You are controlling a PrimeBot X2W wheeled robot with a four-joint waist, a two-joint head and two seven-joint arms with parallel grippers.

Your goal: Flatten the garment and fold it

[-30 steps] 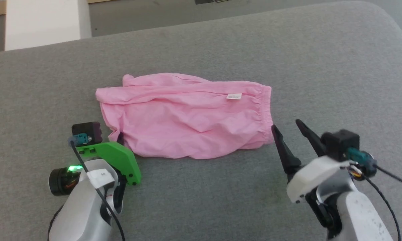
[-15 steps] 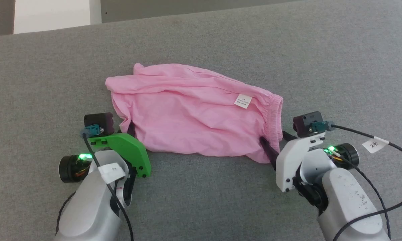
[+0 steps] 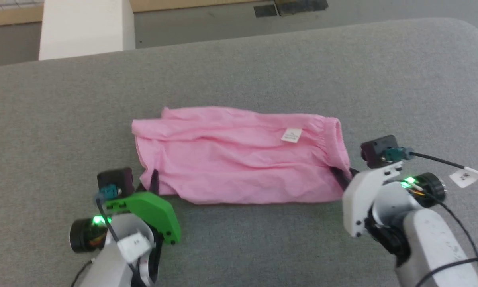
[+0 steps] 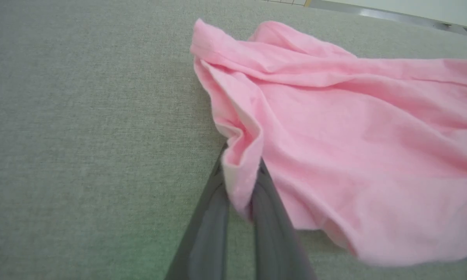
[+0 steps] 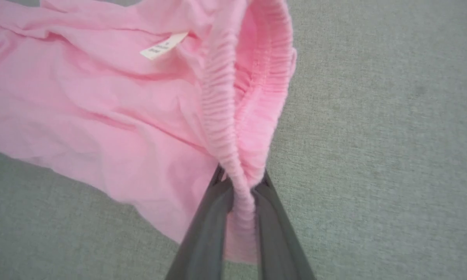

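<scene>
Left gripper (image 4: 239,175): pinching a corner of the soft light-pink fabric garment (image 3: 239,163).
Right gripper (image 5: 241,182): clamping its gathered elastic hem (image 5: 222,97).

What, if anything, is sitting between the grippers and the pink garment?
Nothing visible. The left gripper pinches the garment at one near corner, and the right gripper pinches its elastic hem.

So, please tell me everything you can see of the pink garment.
The garment is soft, thin-looking light-pink fabric, wrinkled, lying spread wide on the grey cloth surface. A small white label sits near its gathered elastic hem. The left gripper pinches one near corner, the right gripper pinches the elastic end.
</scene>
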